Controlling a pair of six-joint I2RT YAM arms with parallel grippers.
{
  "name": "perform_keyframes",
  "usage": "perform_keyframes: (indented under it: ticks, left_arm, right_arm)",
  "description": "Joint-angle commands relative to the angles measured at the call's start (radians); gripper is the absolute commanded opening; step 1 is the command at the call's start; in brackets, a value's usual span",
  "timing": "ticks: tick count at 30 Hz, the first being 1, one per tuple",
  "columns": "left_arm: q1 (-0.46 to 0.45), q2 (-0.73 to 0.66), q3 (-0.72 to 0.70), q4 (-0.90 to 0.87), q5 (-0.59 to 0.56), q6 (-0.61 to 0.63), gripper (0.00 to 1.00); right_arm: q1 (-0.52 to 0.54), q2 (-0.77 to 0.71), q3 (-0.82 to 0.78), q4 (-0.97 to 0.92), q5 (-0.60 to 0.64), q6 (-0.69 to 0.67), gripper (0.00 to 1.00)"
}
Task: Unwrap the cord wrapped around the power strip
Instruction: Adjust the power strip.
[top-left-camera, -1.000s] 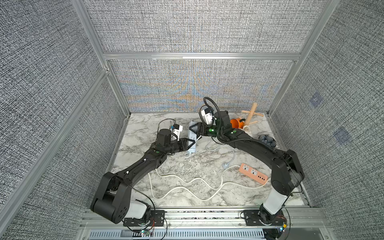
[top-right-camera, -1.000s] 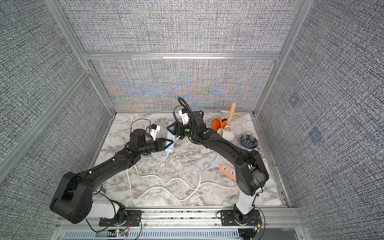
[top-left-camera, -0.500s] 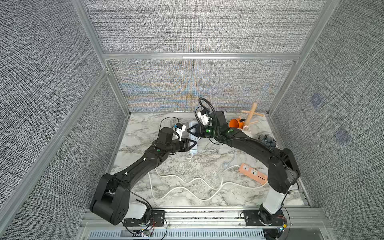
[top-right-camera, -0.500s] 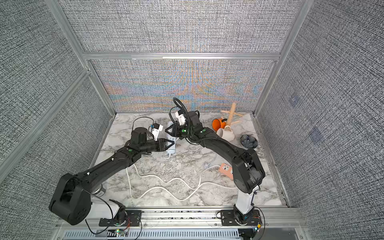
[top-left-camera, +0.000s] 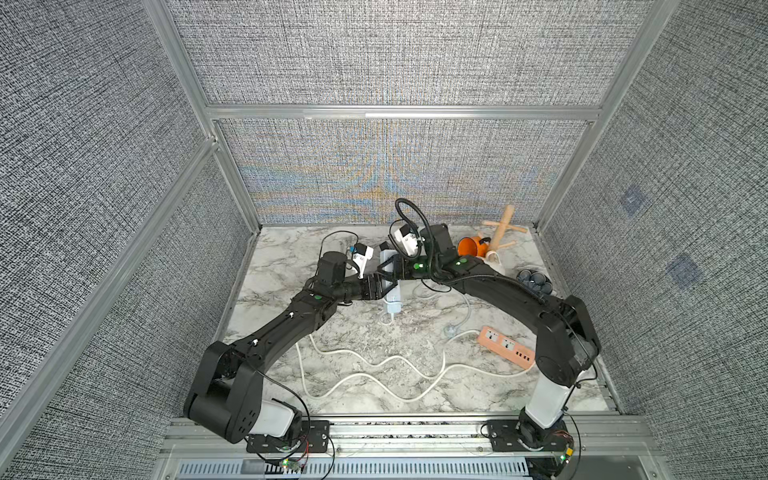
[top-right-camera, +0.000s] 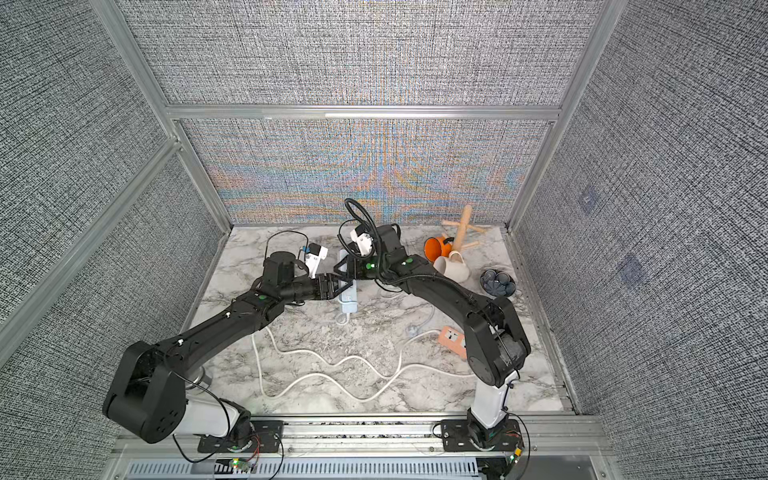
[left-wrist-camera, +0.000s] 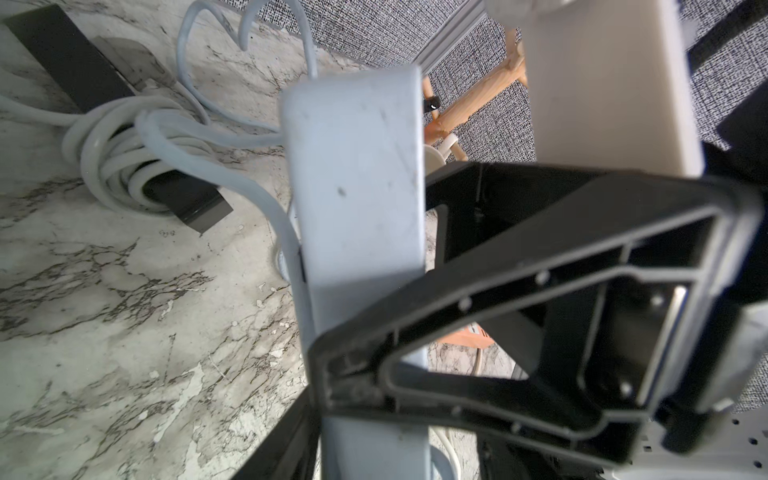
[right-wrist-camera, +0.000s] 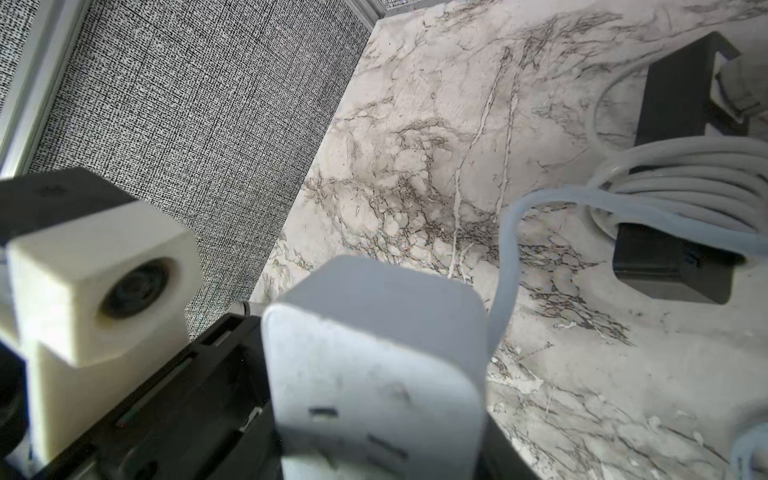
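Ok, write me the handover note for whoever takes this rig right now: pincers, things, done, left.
Right pincer: closed on the white power strip, one end raised off the table.
Left pincer: astride the same strip; gripping or not, unclear.
Cord: coiled round a black block on the marble table; the strand at the white strip is the strip's own, separate cord.
Done: not yet; the white strip's cord still runs across its body.
Left: unwrap the cord from the white strip.

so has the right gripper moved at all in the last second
yes, the right gripper has moved down a little, its jaws now flanking the white power strip
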Motion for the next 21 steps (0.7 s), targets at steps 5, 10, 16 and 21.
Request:
perform_keyframes:
  ticks: [5,10,16,21]
  left_arm:
    - [0.001,0.021,0.025,-0.058,-0.012,0.077,0.45]
    - [0.000,0.027,0.033,-0.112,0.040,0.146,0.27]
    - [0.000,0.058,0.007,0.028,0.109,0.061,0.23]
    - [0.008,0.108,0.003,0.161,0.124,-0.057,0.14]
  right_arm:
    - [-0.014,-0.032,-0.018,0.058,-0.045,0.004,0.09]
    - [-0.021,-0.035,-0.004,0.030,-0.049,-0.019,0.09]
    - [-0.013,-0.018,0.018,0.022,-0.093,-0.043,0.08]
    - [-0.033,-0.037,0.011,0.034,-0.127,-0.061,0.28]
